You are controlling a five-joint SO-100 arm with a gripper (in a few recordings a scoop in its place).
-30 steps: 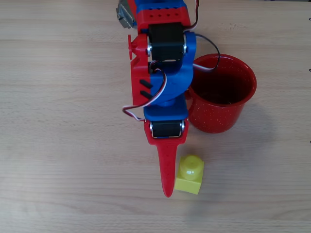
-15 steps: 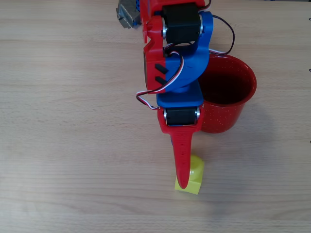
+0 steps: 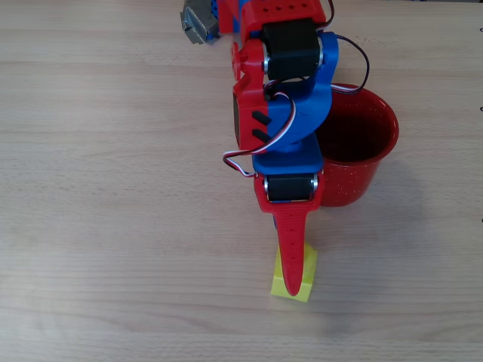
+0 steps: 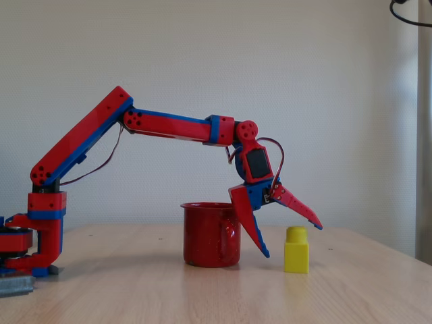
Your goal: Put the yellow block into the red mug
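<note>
Claw (image 4: 291, 239) agape above yellow block (image 4: 295, 251)

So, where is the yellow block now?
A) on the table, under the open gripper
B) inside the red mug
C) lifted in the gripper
A: in the fixed view the yellow block stands on the table, beside the red mug, with the open gripper straddling it from above.

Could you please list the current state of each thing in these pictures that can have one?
gripper: jaws open, tilted down above the tabletop, not holding anything.
yellow block: upright on the table, stud up, not gripped, apart from the mug.
red mug: upright on the table, mouth open; nothing visible inside in the overhead view.
table: light wood, bearing the mug and the block.
</note>
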